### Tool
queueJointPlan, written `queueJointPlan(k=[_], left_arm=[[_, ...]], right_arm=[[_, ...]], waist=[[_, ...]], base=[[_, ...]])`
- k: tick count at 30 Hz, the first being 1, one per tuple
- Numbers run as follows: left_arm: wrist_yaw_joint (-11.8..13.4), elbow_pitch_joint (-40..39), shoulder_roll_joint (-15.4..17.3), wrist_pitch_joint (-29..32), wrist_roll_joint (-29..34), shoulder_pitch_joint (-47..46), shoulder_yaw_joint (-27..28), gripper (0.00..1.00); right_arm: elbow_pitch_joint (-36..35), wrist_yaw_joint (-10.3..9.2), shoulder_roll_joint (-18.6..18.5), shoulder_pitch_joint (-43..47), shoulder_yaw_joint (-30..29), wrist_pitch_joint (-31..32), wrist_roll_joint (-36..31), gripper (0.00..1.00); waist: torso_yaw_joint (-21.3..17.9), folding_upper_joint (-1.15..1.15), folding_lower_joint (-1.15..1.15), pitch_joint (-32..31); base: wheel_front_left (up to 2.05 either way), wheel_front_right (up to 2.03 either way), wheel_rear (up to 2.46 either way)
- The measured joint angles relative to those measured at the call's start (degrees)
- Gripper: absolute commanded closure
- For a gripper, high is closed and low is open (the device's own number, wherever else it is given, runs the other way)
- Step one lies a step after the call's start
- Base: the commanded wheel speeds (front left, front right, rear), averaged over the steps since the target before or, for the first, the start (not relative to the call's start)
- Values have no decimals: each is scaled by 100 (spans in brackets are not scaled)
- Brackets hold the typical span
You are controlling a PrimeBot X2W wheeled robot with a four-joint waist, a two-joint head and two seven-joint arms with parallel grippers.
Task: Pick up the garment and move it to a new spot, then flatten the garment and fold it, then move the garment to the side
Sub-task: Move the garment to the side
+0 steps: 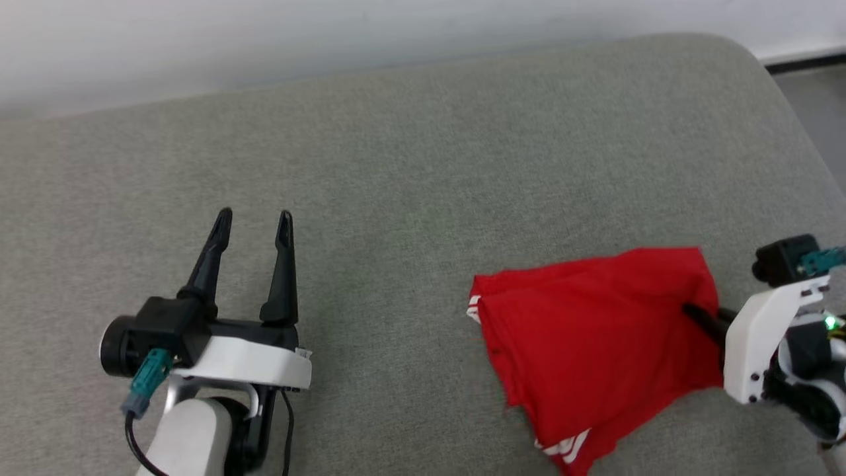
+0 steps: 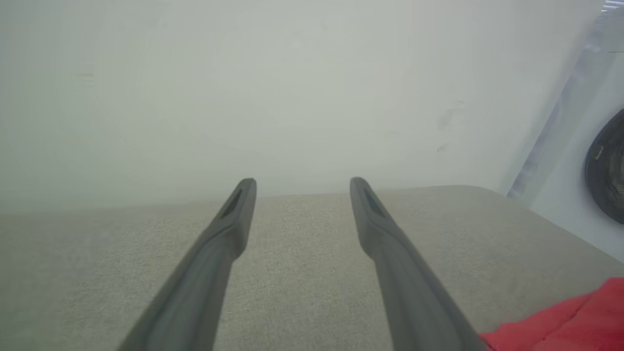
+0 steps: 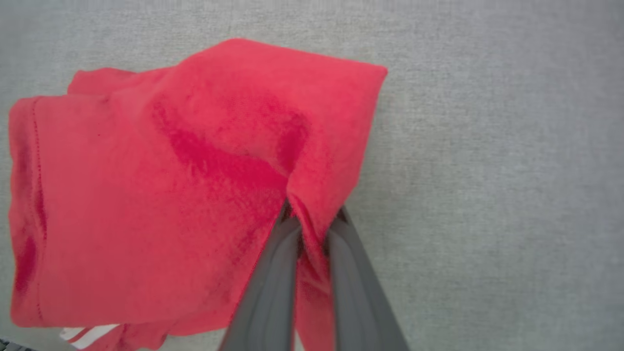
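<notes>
- My right gripper (image 3: 314,219) is clamped on a raised fold of the red garment (image 1: 588,330), at the shirt's right edge.
- The garment lies folded on the grey fabric cushion (image 1: 396,165), at the near right, with white striped trim showing at its left and near edges.
- My left gripper (image 1: 255,218) is at the near left over the cushion, fingers spread wide and holding nothing, well apart from the garment.

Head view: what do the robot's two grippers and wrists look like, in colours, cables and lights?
The left gripper has two long black fingers on a black base, a white wrist shell, a teal connector with a black cable, and a pale forearm. The right gripper has dark fingers, a white bracket, a teal plug and a green light.
</notes>
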Motion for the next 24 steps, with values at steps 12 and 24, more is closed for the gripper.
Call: queueJointPlan(k=[12, 24], left_arm=[[-185, -581, 305, 270, 328, -1144, -192, 0], [-249, -1078, 459, 400, 580, -1845, -347, 0]], right_arm=[[1167, 0, -967, -1621, -532, -559, -140, 100], [1866, 2, -1374, -2448, -1691, -1137, -909, 100]], waist=[[-506, 0, 1, 1494], [-524, 0, 1, 2694]], base=[[0, 0, 0], [0, 0, 0]])
